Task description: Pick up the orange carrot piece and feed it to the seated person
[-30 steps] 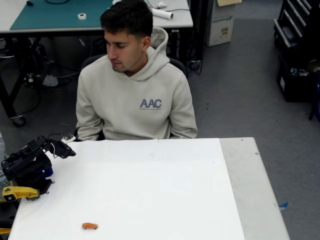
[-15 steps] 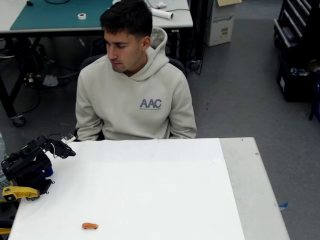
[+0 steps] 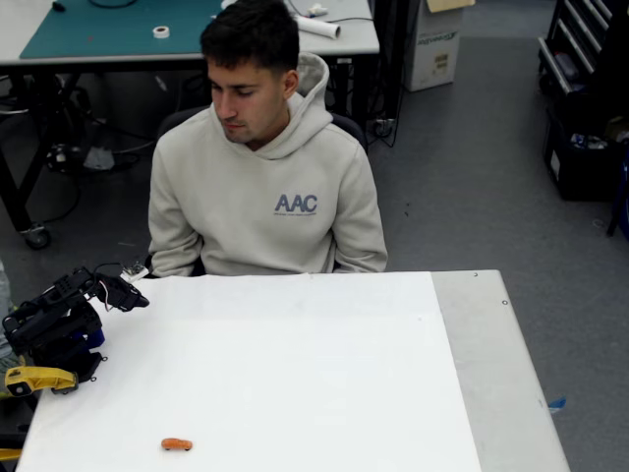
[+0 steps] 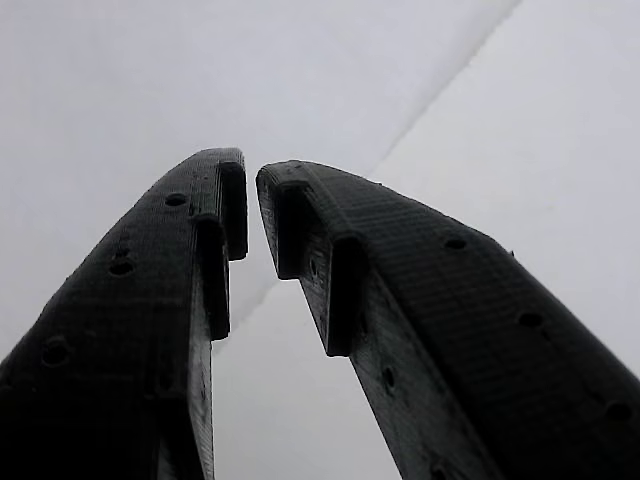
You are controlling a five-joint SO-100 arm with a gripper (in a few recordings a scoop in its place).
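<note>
The two black fingers [image 4: 140,330] rise from the bottom of the wrist view and lean toward each other, their tips almost meeting with only a thin sliver of pale surface between them, and nothing is caught in that narrow gap. In the fixed view the gripper [image 3: 133,295] sits at the left edge of the frame, folded low on the black arm [image 3: 54,324] near the far left corner of the white table [image 3: 295,374], its tip pointing toward the right of the picture. The orange carrot piece [image 3: 177,444] lies flat on the table near the bottom of the frame, left of centre, well apart from the fingers and below and slightly to the right of them in the picture, with bare white tabletop between. A yellow clamp [image 3: 37,379] rests at the arm's base by the table's left edge. The seated person [image 3: 265,187] sits behind the far edge of the table in the upper middle of the frame, in a beige hooded sweatshirt with blue letters on the chest, head tilted down toward the tabletop.
</note>
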